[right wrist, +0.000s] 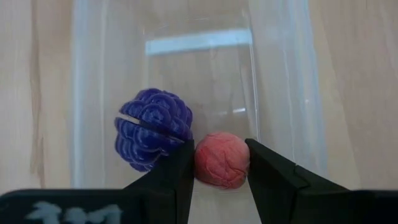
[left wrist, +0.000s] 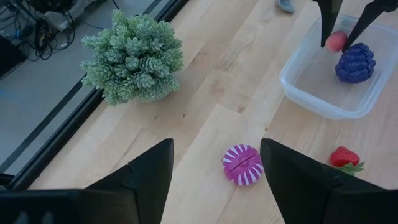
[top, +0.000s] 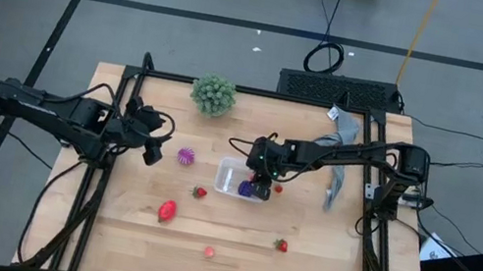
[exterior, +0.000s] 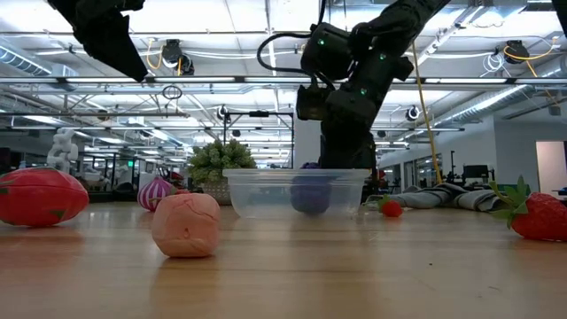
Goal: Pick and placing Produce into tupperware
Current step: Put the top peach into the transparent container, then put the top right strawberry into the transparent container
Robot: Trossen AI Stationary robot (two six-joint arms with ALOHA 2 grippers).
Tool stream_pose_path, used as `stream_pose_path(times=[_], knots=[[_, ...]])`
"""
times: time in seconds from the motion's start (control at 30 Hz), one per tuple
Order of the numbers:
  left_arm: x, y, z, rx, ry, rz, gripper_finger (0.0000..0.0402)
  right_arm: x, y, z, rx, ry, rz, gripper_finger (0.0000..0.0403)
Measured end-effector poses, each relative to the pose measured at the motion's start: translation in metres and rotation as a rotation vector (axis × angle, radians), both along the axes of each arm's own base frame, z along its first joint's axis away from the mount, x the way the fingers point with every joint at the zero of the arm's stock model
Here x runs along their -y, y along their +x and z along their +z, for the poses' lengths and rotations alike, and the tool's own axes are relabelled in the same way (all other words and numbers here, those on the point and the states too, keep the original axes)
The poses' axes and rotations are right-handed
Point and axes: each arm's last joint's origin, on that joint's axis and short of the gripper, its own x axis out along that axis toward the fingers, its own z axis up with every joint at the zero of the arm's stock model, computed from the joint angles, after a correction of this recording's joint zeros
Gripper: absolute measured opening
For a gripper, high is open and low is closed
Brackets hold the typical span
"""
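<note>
The clear tupperware (top: 229, 175) stands mid-table with a dark purple grape-like cluster (right wrist: 152, 129) lying on its floor. My right gripper (right wrist: 219, 144) reaches down into it beside the cluster, shut on a pinkish-red round fruit (right wrist: 221, 158). My left gripper (left wrist: 216, 146) hovers open over the table's left side, above the spiky magenta ball (left wrist: 242, 165) without touching it. On the wood lie a strawberry (top: 200, 191), a larger red piece (top: 168, 209), a pink piece (top: 209, 251), another strawberry (top: 281, 245) and a tiny red piece (top: 278, 188). My right gripper pinches the pinkish-red round fruit across its middle (right wrist: 205, 163), one finger (right wrist: 177, 171) on each side. The fingers come from above, pointing down into the tupperware. Whether the fruit touches the container floor or hangs clear, I cannot tell.
A green bushy plant (top: 214, 94) stands near the far edge. A grey cloth (top: 343, 153) lies at the far right, by the right arm. Dark frame rails run along the table's left and right sides. Bare wood lies toward the near edge.
</note>
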Motion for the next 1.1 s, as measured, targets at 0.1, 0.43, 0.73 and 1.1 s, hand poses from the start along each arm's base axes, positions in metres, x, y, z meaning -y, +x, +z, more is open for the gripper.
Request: stream_pose_path(times=[0.1, 0.43, 0.73, 1.1], knots=[[0.0, 0.0, 0.0, 0.0, 0.0, 0.0, 0.0243, -0.0001, 0.0041, 0.0058, 0.025, -0.013, 0.023, 0.0123], [0.0, 0.0, 0.0, 0.0, 0.0, 0.0, 0.0243, -0.0017, 0.0045, 0.0091, 0.008, -0.016, 0.039, 0.0123], [0.0, 0.0, 0.0, 0.0, 0.0, 0.0, 0.0243, -0.0079, 0.0029, 0.008, -0.017, -0.015, 0.059, 0.0153], [0.0, 0.0, 0.0, -0.001, 0.0, 0.0, 0.0243, -0.0097, 0.002, 0.0074, -0.03, -0.015, 0.059, 0.0178]])
